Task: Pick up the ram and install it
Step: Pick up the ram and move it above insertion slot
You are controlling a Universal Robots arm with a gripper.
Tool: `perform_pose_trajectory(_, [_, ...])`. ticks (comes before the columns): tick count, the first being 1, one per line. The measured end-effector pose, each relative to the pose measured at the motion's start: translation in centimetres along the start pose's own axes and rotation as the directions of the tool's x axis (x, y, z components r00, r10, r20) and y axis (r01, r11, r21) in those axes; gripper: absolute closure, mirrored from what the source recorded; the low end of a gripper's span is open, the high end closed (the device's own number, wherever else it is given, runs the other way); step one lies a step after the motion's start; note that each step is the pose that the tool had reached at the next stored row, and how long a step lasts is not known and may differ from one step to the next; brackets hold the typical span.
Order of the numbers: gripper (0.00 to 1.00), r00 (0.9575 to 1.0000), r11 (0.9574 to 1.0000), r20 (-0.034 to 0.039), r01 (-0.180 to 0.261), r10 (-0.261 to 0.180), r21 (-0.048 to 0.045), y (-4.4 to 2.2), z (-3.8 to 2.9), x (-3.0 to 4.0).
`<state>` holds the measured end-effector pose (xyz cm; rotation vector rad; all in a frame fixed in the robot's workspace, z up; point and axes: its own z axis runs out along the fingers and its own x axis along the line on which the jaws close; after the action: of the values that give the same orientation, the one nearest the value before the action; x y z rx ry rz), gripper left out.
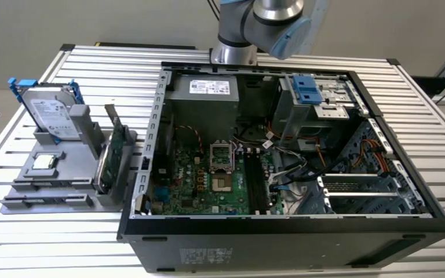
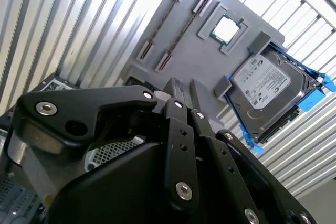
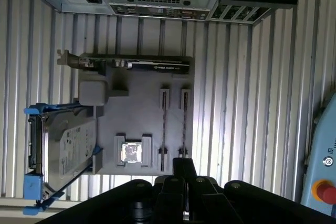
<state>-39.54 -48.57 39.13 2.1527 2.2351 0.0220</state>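
A pale ribbed aluminium table (image 1: 431, 116) lies under everything, its slats running straight and shiny.

My gripper (image 3: 184, 167) is built of matte black metal links with bright screw heads. Its fingers are pressed together with nothing between them. In both wrist views it hangs above a flat grey holder tray (image 3: 136, 119).

Nearest the fingertips on the tray are two long, narrow grooved holders (image 3: 164, 124). Beyond them sit a square processor chip (image 3: 131, 152) with a dull metal lid, and a silver hard drive (image 3: 65, 150) in a blue plastic frame. Farther off, a dark-edged expansion card (image 3: 136, 65) stands on edge.

In the exterior view the tray lies at 9 o'clock of the open black computer case (image 1: 284, 229). The ram (image 1: 250, 180) is a slim green strip. It appears to stand in the grooved holders on the tray.

I judge the main risks to be these:
- **Half-seated stick:** a stick sitting crooked in its slot could work loose or flex.
- **Loose cables:** the cables (image 1: 292, 168) at 3 o'clock of the memory slots could snag anything reaching in.
- **Contact at the tray:** lowering the shut fingers there could knock the tall drive or the thin card.
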Motion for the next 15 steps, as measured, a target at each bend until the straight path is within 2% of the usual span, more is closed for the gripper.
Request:
perform_pose_trajectory(7, [1.00, 1.0000, 1.0000, 0.0000, 0.000, 0.000, 0.0000, 0.00, 0.00, 0.00])
perform_pose_trajectory(8, [0.00, 1.0000, 1.0000, 0.0000, 0.000, 0.000, 0.0000, 0.00, 0.00, 0.00])
perform_pose_trajectory(15, [0.00, 1.0000, 1.0000, 0.0001, -0.001, 0.001, 0.0000, 0.00, 0.00, 0.00])
